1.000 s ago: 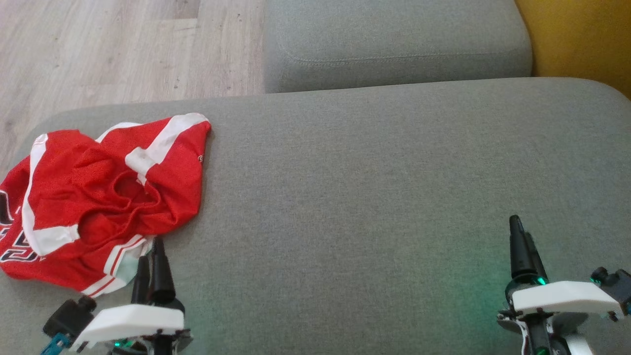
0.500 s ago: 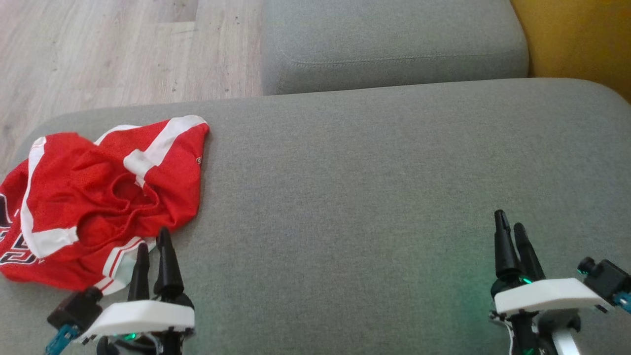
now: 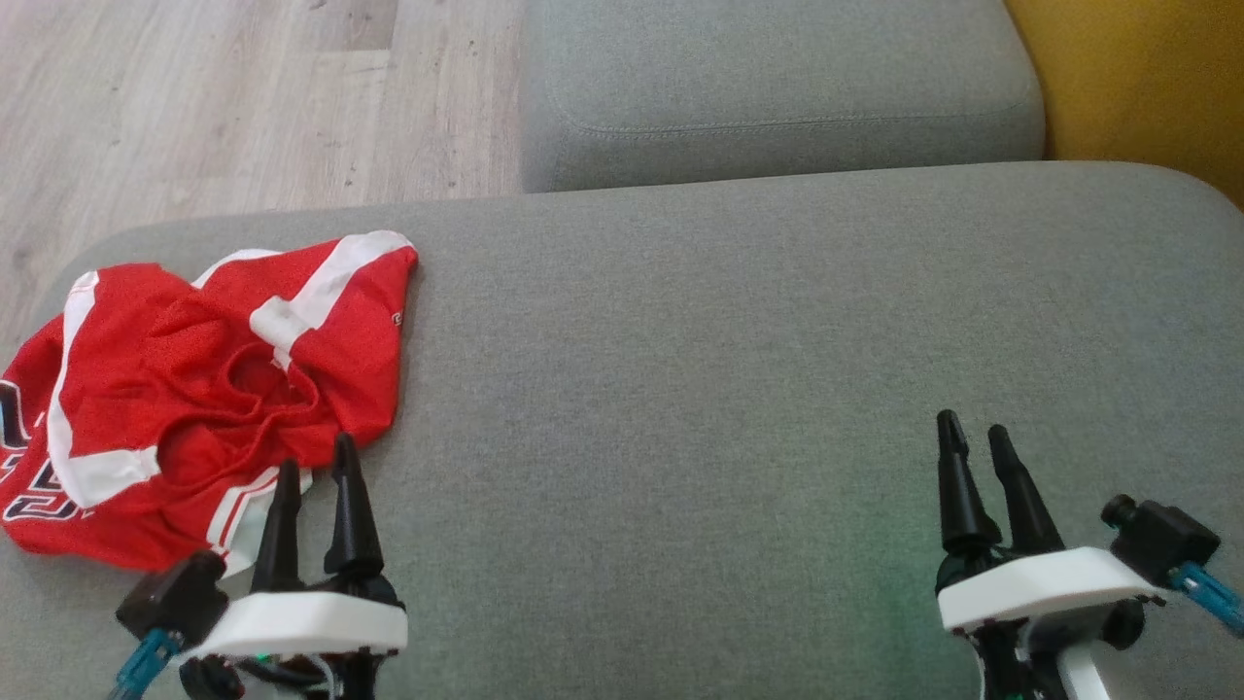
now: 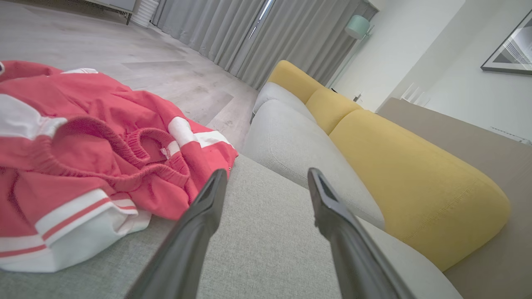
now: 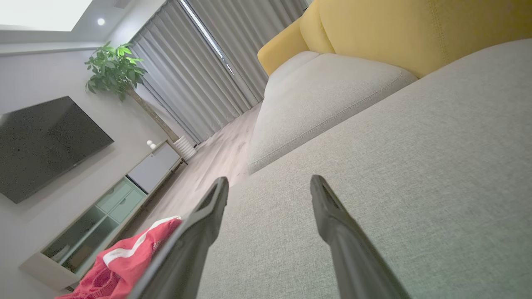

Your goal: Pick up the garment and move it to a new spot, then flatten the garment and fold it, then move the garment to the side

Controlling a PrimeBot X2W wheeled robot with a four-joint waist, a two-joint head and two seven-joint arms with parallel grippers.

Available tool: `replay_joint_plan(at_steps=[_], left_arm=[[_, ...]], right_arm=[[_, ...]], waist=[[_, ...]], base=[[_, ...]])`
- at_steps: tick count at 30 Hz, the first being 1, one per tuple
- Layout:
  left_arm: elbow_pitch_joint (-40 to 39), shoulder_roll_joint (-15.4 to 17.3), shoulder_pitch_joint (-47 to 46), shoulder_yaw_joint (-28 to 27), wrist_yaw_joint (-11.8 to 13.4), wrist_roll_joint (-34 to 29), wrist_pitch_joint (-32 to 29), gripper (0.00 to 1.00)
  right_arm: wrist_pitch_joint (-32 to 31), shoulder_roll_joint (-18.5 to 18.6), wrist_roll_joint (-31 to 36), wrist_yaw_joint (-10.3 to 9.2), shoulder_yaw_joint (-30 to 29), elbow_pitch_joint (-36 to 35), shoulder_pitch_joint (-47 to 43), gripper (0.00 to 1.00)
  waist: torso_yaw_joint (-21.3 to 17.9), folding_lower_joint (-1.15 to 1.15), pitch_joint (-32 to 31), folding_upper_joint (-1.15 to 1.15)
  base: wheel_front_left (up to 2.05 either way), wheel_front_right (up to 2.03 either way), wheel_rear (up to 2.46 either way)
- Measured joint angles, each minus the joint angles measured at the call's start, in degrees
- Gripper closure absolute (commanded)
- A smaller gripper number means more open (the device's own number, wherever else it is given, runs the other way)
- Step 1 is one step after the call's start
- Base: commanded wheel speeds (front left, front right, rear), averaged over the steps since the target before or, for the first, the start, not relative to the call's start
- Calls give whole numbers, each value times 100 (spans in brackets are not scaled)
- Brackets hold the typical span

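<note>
Surface: a broad, soft grey sofa seat [image 3: 729, 369], with the wooden floor [image 3: 194, 97] beyond its left end.
Position: the red and white garment [image 3: 194, 389] lies crumpled in a heap at the seat's left end, near the edge.
Left arm: the left end effector [image 3: 316, 452] is released and empty, its tips just beside the garment's near hem.
Right arm: the right end effector [image 3: 973, 424] is released and empty over bare cushion, well apart from the garment.
Grip risk: closing on one loose fold would likely lift a single layer, so the heap drags or slips free.
Edge risk: a sideways nudge could push the cloth onto the floor.
Cushion risk: pressing low may pinch the upholstery too.
</note>
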State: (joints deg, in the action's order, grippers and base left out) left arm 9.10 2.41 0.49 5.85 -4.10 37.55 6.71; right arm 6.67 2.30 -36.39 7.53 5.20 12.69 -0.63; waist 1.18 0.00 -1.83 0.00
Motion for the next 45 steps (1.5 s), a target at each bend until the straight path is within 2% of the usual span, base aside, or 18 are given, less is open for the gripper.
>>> replay_joint_plan(at_steps=[45], left_arm=[[-226, 14, 139, 515, 270, -3132, 737, 0]], right_arm=[[716, 8, 3043, 0, 194, -44, -9, 0]], waist=[[88, 0, -146, 0]], base=[[0, 0, 0]])
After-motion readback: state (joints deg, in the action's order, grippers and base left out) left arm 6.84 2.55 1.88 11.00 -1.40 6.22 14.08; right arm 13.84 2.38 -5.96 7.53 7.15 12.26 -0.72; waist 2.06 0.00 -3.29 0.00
